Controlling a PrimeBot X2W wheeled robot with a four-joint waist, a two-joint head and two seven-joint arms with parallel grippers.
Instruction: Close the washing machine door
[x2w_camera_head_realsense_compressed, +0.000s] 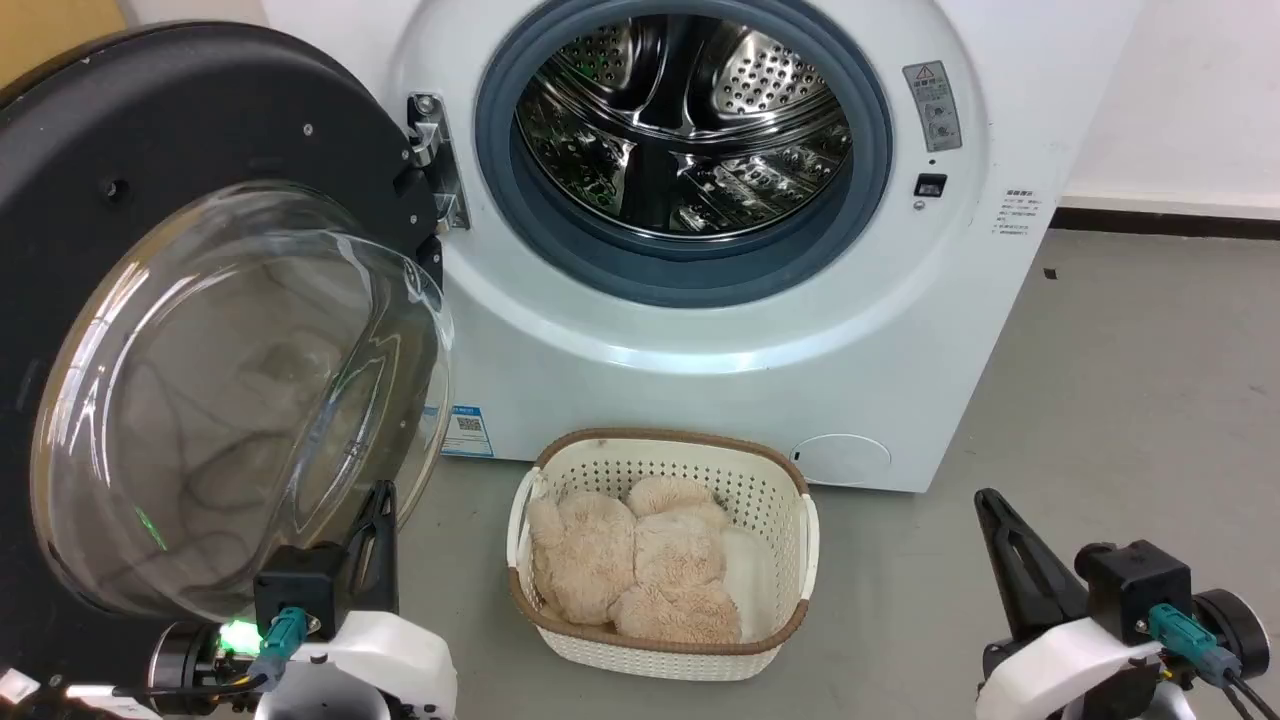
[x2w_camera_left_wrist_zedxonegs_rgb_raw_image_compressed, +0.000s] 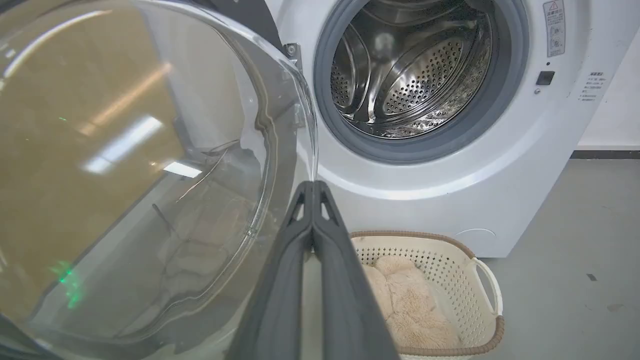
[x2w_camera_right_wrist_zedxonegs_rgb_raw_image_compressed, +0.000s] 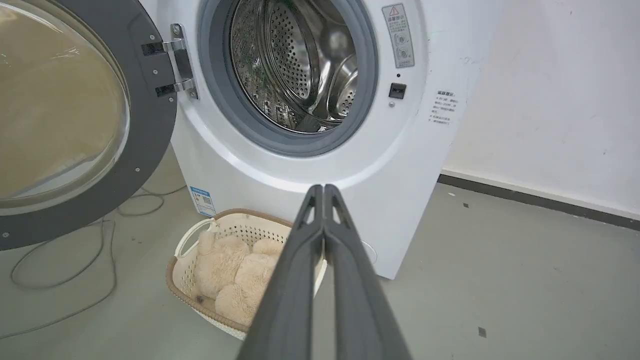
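Head view: washing machine door (x2w_camera_head_realsense_compressed: 200, 130) stands wide open at 9 o'clock of the washing machine (x2w_camera_head_realsense_compressed: 800, 330). The left end effector (x2w_camera_head_realsense_compressed: 380, 500), at the door's 5 o'clock, and the right end effector (x2w_camera_head_realsense_compressed: 990, 505) are pinched together, empty. Approach step; next probably an opening of both end effectors.

The smooth grey concrete floor (x2w_camera_head_realsense_compressed: 1100, 400) carries a big white front-loading washing machine (x2w_camera_head_realsense_compressed: 700, 380). Just in front of it stands a white perforated plastic laundry basket (x2w_camera_head_realsense_compressed: 660, 660) with a brown rim. A thin grey cable (x2w_camera_right_wrist_zedxonegs_rgb_raw_image_compressed: 114, 270) lies in loose loops beside the machine.
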